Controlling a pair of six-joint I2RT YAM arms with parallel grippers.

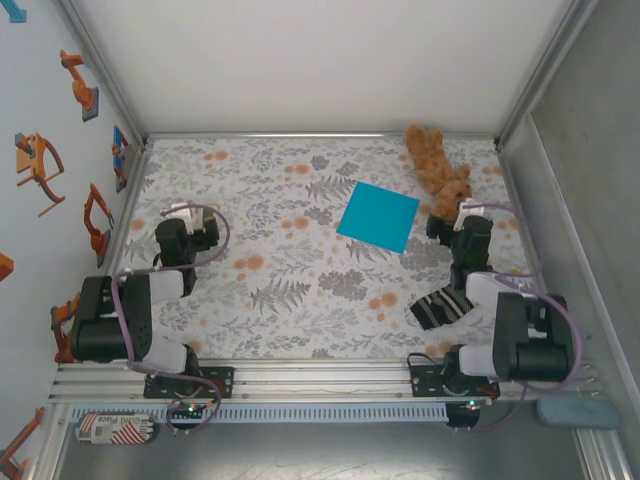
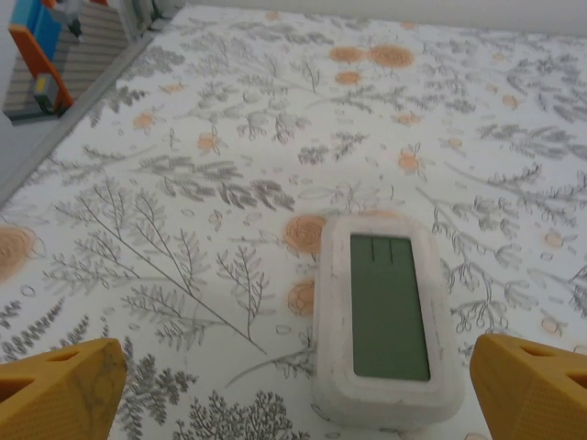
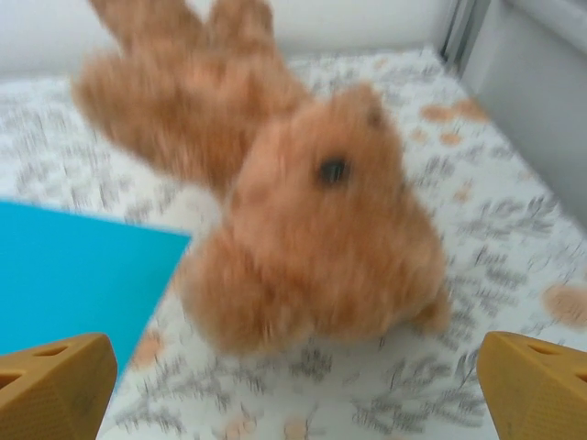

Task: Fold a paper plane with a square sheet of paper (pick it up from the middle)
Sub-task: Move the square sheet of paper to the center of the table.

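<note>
The square sheet of paper [image 1: 378, 216] lies flat and cyan-blue on the flowered table, right of centre; its corner [image 3: 64, 275] shows at the left of the right wrist view. My right gripper [image 1: 452, 220] sits just right of the sheet and in front of the teddy bear, open [image 3: 293, 390], its orange fingertips [image 3: 55, 385] wide apart with nothing between them. My left gripper [image 1: 196, 222] is far off at the left side, open [image 2: 298, 394] over a white digital clock [image 2: 381, 321], not touching it.
A brown teddy bear [image 1: 437, 165] lies at the back right, close in front of the right gripper [image 3: 312, 211]. A dark striped cloth [image 1: 443, 307] rests by the right arm. Walls enclose the table [image 1: 300, 290] on three sides.
</note>
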